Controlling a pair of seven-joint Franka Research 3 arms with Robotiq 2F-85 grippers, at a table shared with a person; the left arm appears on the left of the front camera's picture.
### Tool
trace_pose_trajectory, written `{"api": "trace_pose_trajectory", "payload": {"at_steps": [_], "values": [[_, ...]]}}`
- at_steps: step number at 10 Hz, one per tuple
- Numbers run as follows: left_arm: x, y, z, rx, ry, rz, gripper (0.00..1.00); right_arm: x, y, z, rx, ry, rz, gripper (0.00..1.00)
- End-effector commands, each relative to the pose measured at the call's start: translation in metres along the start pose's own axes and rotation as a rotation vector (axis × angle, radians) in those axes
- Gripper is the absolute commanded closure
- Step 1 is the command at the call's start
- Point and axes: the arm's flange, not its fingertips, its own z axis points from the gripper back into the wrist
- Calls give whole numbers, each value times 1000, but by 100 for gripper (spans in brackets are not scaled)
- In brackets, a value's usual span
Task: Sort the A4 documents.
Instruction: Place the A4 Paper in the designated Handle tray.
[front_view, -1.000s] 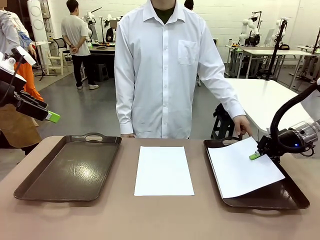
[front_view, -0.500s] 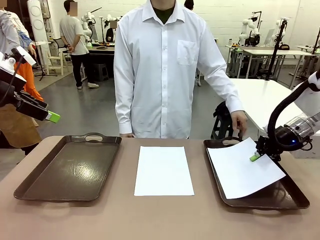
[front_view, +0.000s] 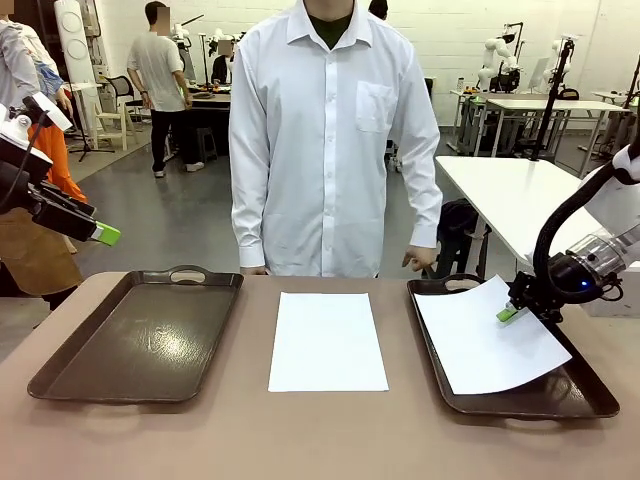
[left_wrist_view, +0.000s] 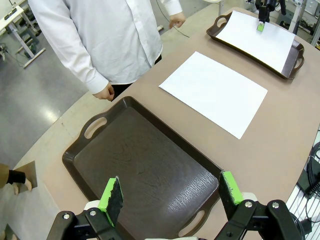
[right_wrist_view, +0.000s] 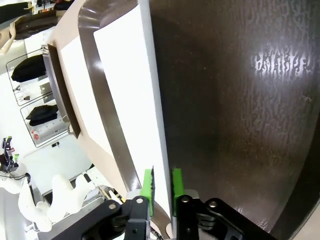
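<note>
hanging at 9 o'clock past the table (front_view: 300, 440) edge, left gripper (front_view: 105, 235) is released, jaws spread wide, high beside the left tray (front_view: 140, 335). flat sheet (front_view: 328, 340) lies on bare table at centre, between the two trays, touching neither. at 3 o'clock skewed sheet (front_view: 490, 345) lies in the right tray (front_view: 585, 390), its 1 o'clock edge lifted off the tray floor. right gripper (front_view: 508, 313) sits at that edge, green pads (right_wrist_view: 148, 182) either side of the paper with a thin gap; cannot tell if pinching or let go. person's hand (front_view: 420, 260) hangs loosely curled at 12 o'clock of the right tray, clear of it.
</note>
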Motion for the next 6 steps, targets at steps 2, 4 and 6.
{"api": "trace_pose_trajectory", "payload": {"at_steps": [2, 4, 6], "values": [[-1, 1, 0, -8, -4, -10, 0, -17, 1, 1, -83, -72, -54, 52], [-1, 1, 0, -8, -4, -10, 0, -26, 4, 7, -144, -128, -108, 36], [-1, 1, 0, -8, -4, -10, 0, -36, 6, 14, -180, -159, -143, 19]]}}
